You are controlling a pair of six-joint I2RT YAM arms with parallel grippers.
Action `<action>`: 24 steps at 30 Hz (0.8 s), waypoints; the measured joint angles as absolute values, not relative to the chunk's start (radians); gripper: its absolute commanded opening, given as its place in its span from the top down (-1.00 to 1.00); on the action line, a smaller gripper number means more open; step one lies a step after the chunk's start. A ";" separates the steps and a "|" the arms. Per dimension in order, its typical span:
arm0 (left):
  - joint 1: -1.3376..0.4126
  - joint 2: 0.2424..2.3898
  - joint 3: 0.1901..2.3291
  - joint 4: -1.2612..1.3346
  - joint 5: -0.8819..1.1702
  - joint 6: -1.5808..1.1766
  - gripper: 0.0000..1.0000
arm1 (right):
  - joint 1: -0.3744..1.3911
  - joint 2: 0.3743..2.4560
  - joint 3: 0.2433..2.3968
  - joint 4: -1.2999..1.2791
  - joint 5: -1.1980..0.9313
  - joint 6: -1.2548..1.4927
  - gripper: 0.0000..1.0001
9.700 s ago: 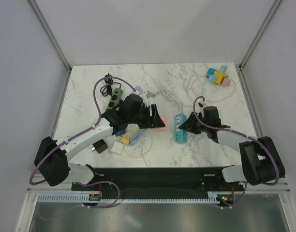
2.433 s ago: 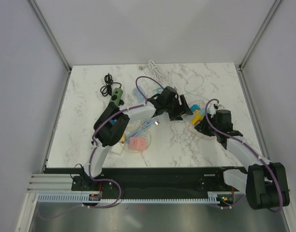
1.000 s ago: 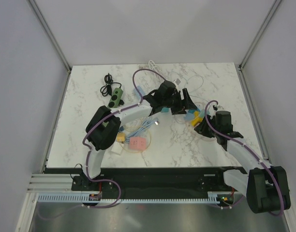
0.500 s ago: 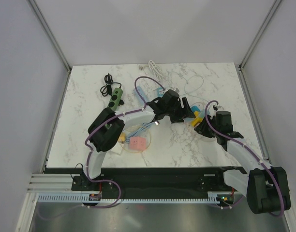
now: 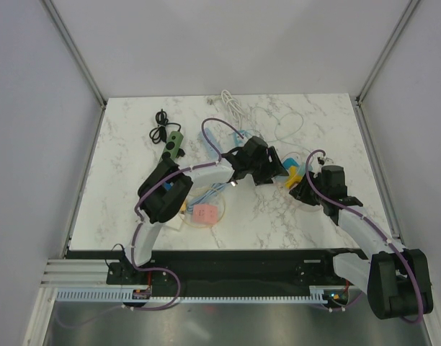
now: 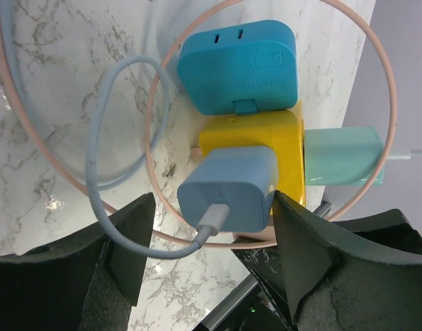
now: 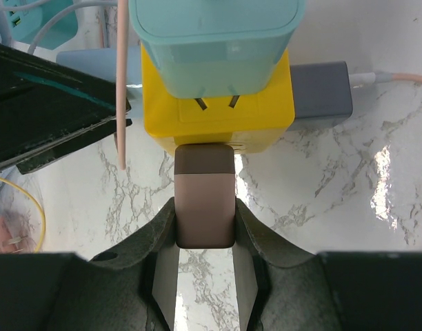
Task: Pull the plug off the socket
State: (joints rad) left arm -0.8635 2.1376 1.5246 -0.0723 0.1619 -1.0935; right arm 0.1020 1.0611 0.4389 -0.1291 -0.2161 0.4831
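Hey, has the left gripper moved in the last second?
Yes. The left gripper has shifted a little downward in the top view, away from the white cable coiled at the far edge, which has stayed put.

The left arm [image 5: 199,173] and the right arm [image 5: 359,225] are each built of smooth white tubular links joined by bulky black joint housings, with a thin purple cable [image 5: 204,128] looping loosely alongside from base to wrist. Both stand on a black base rail [image 5: 235,263] fronted by a white slotted cable duct [image 5: 206,294]. The jaws are matte black moulded plastic, broad and faceted, narrowing toward their tips.
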 measured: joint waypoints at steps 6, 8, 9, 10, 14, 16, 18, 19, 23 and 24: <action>-0.860 2.166 1.547 -0.058 0.164 -1.122 -0.47 | 0.102 1.061 0.439 -0.129 -0.217 0.483 0.36; -0.855 2.169 1.549 -0.057 0.163 -1.126 -0.46 | 0.102 1.061 0.439 -0.129 -0.218 0.483 0.36; -0.853 2.171 1.552 -0.056 0.164 -1.128 -0.45 | 0.102 1.061 0.439 -0.129 -0.220 0.483 0.36; -0.851 2.174 1.557 -0.055 0.163 -1.129 -0.44 | 0.102 1.061 0.439 -0.129 -0.220 0.483 0.35; -0.841 2.194 1.577 -0.047 0.168 -1.134 -0.25 | 0.102 1.061 0.439 -0.129 -0.223 0.483 0.32; -0.839 2.201 1.584 -0.034 0.180 -1.142 0.04 | 0.102 1.061 0.439 -0.129 -0.227 0.483 0.29; -0.837 2.202 1.589 -0.027 0.189 -1.148 0.41 | 0.101 1.061 0.439 -0.130 -0.228 0.483 0.14; -0.836 2.202 1.591 -0.023 0.196 -1.148 0.52 | 0.101 1.061 0.439 -0.129 -0.229 0.484 0.06; -0.831 2.204 1.591 -0.018 0.216 -1.141 0.96 | 0.102 1.062 0.440 -0.140 -0.239 0.490 -0.50; -0.831 2.204 1.590 -0.017 0.219 -1.139 0.95 | 0.102 1.062 0.442 -0.149 -0.236 0.490 -0.56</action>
State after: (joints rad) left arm -0.8314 2.2040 1.5902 -0.0166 0.2188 -1.1389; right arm 0.1020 1.0618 0.4423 -0.1493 -0.2356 0.4900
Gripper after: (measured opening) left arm 0.512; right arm 0.707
